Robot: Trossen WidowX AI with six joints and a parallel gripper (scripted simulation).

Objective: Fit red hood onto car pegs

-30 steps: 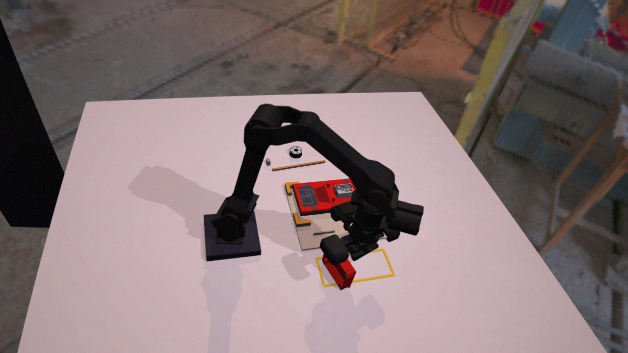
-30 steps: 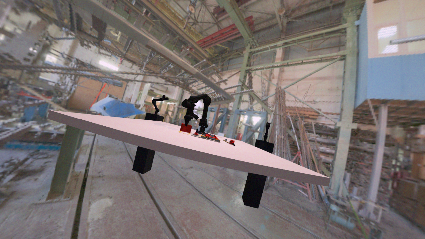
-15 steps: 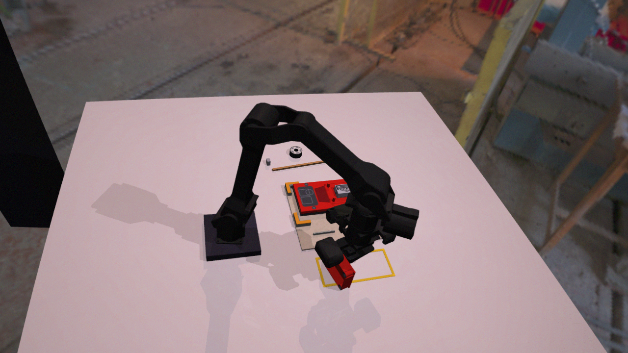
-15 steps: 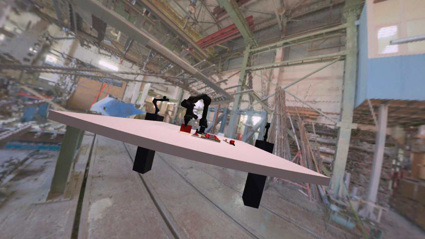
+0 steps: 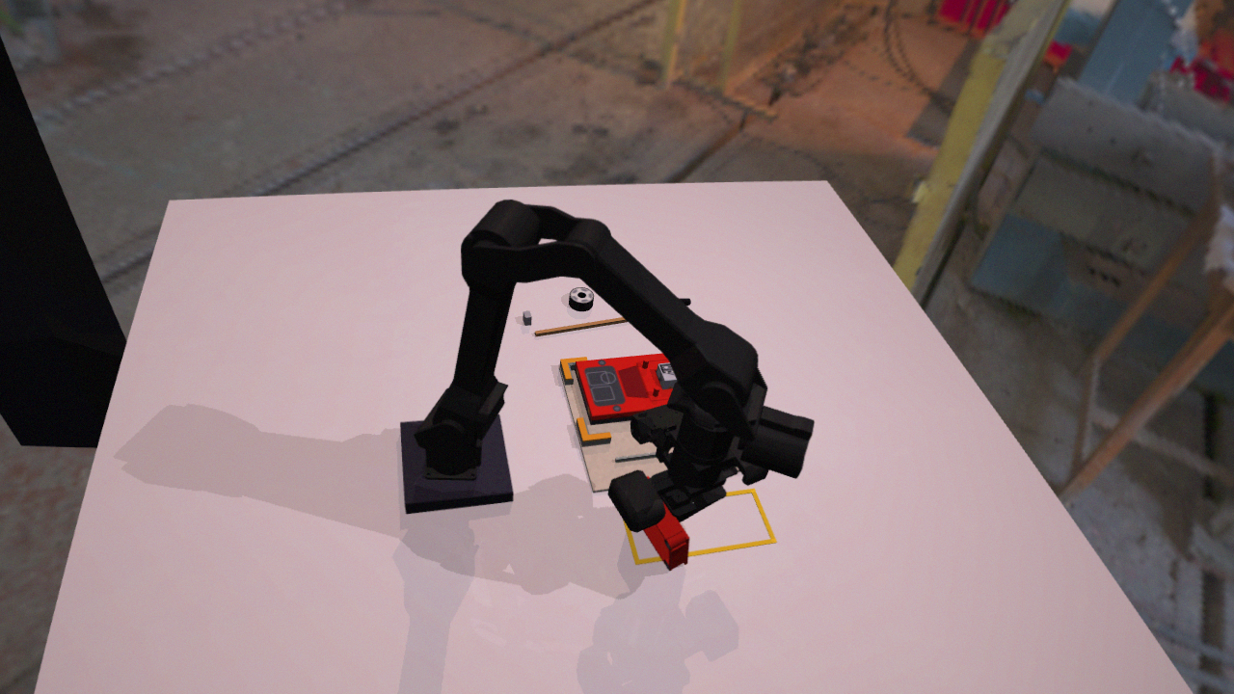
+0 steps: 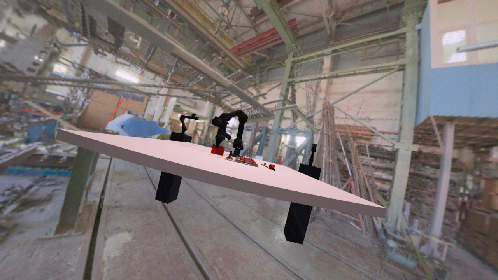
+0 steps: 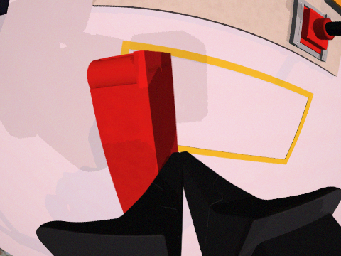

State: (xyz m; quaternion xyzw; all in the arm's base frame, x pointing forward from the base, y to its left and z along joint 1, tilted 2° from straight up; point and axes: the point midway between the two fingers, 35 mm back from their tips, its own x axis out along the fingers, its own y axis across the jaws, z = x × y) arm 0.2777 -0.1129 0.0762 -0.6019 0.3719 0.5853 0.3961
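Note:
The red hood (image 5: 668,542) (image 6: 218,150) (image 7: 124,121) stands on edge across the left end of the yellow outline (image 5: 764,516) (image 7: 199,57) on the table. My gripper (image 7: 180,158) (image 6: 218,146) is shut with its fingertips together and nothing between them. In the wrist view the fingers overlap the hood's near end; whether they touch it I cannot tell. In the top view the arm hides the fingertips. The red chassis (image 5: 633,381) (image 6: 248,160) sits in the jig, with the grey engine block (image 5: 666,372) and two pegs showing; the arm covers its right part.
The jig board (image 5: 605,470) (image 7: 213,18) has orange corner brackets and lies behind the outline. A red part with a black rod (image 7: 315,30) stands on it. Farther back lie a wheel (image 5: 580,298), a thin wooden bar (image 5: 574,328) and a small grey block (image 5: 526,318).

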